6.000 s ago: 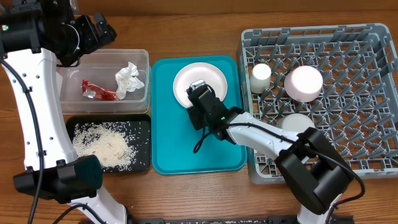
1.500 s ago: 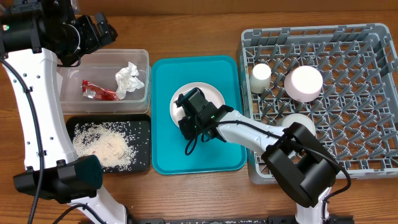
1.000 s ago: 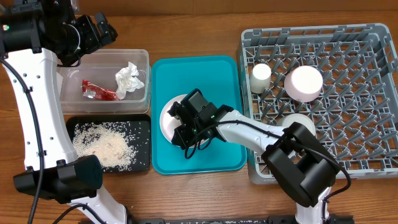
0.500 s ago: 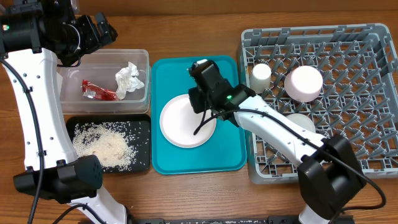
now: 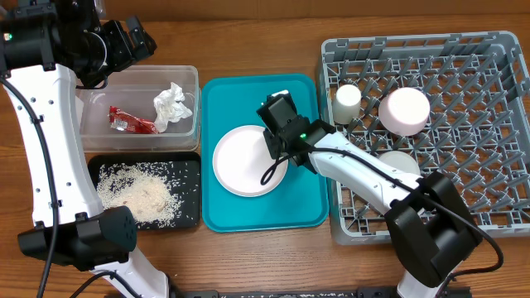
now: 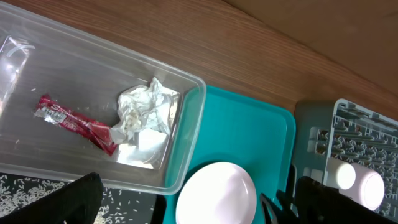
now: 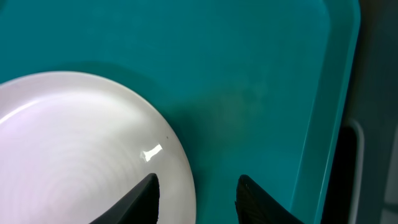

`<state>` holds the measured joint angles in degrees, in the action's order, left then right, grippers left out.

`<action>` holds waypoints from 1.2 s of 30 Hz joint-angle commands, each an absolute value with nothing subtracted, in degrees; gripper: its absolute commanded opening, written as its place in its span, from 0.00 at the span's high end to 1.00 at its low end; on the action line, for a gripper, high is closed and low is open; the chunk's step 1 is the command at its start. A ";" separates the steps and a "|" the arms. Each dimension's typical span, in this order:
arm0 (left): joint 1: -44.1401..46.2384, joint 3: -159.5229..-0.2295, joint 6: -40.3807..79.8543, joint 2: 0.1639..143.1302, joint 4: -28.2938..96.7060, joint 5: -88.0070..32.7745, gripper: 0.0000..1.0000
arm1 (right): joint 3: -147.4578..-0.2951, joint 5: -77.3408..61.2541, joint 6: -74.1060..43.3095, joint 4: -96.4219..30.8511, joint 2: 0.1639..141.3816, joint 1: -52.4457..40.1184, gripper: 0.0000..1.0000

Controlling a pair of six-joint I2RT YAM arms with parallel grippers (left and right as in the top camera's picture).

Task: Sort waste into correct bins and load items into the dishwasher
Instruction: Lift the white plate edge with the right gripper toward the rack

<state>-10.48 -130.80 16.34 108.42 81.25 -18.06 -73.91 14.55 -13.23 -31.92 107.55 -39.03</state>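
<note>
A white plate (image 5: 244, 161) lies flat on the lower left part of the teal tray (image 5: 302, 207). It also shows in the left wrist view (image 6: 217, 193) and the right wrist view (image 7: 74, 143). My right gripper (image 5: 280, 141) hovers over the plate's right edge, open and empty (image 7: 198, 186). The grey dish rack (image 5: 497, 41) stands to the right and holds a white cup (image 5: 348, 101), an upturned white bowl (image 5: 404, 110) and another white dish (image 5: 396, 164). My left gripper (image 5: 124, 41) is open and empty, high above the far left (image 6: 199, 183).
A clear bin (image 5: 99, 134) on the left holds a red wrapper (image 5: 131, 122) and a crumpled tissue (image 5: 171, 106). A black tray (image 5: 189, 165) below it holds loose rice (image 5: 137, 194). The rack's edge (image 7: 373, 124) lies just right of the tray.
The plate slid from the tray's upper middle down to its lower left with my right gripper on it. The gripper then let go and moved up and right. The left arm stayed still.
</note>
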 commanded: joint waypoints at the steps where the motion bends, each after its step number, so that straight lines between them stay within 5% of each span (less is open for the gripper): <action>1: -10.09 -131.59 16.71 108.31 81.21 -18.68 0.00 | -71.59 14.94 -13.39 -31.62 107.79 -38.81 0.58; 19: -10.09 -131.59 16.73 108.31 81.21 -18.68 0.00 | -68.64 8.88 -13.80 -28.91 111.15 -38.81 0.71; 36: -10.09 -131.59 16.71 108.31 81.21 -18.68 0.00 | -68.64 4.95 -13.82 -30.59 111.20 -38.81 0.96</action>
